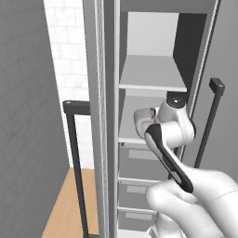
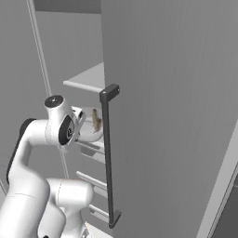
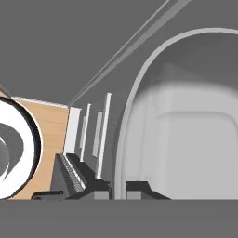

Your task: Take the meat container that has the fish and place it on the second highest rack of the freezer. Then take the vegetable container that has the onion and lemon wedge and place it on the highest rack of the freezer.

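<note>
While the gripper (image 3: pixel 118 188), its fingers nearly shut on the rim of the white meat container (image 3: pixel 186 135), holds the fish (image 2: pixel 96 120) just at the freezer's (image 1: pixel 153 74) lower open shelf, both placements remain unfinished.

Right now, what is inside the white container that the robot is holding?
In the right base view the fish shows in the meat container, olive-brown, at the freezer opening. The arm covers only part of the container, and nothing else shows inside.
</note>
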